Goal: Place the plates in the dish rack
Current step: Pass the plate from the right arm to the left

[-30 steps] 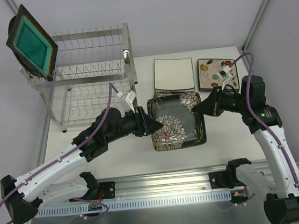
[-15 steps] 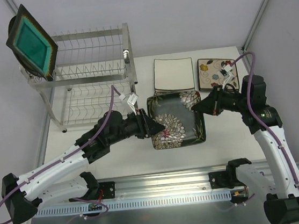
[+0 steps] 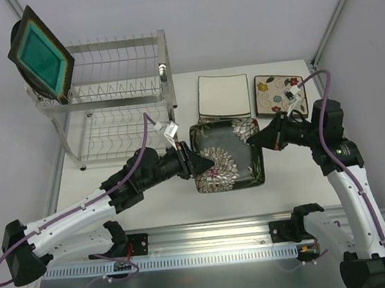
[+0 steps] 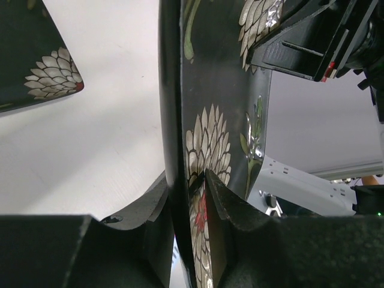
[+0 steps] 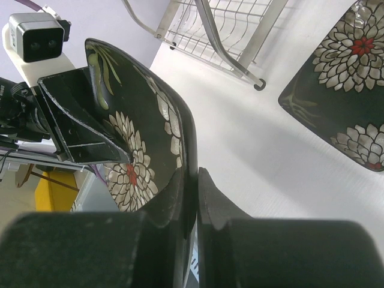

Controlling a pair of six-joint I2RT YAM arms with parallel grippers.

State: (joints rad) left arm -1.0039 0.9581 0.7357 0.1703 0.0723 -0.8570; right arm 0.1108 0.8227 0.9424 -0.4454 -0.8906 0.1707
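Note:
A black square plate with white chrysanthemums [image 3: 233, 164] is held above the table between both grippers. My left gripper [image 3: 205, 162] is closing on its left edge, seen in the left wrist view [image 4: 186, 177] with the plate [image 4: 210, 90] edge-on between the fingers. My right gripper [image 3: 251, 137] is shut on its upper right edge [image 5: 191, 171]. A second black chrysanthemum plate [image 5: 342, 78] lies on the table below. The teal-centred plate [image 3: 40, 57] stands at the left end of the dish rack's [image 3: 120, 89] upper tier. The white plate [image 3: 223, 95] and the flowered cream plate [image 3: 278, 94] lie flat behind.
The silver rack stands at the back left, its foot showing in the right wrist view [image 5: 258, 84]. A rail [image 3: 211, 243] with the arm bases runs along the near edge. Grey walls and frame posts close in the back and sides.
My left gripper has slid to the right, further onto the black plate's left edge. The right gripper and the plate have barely moved.

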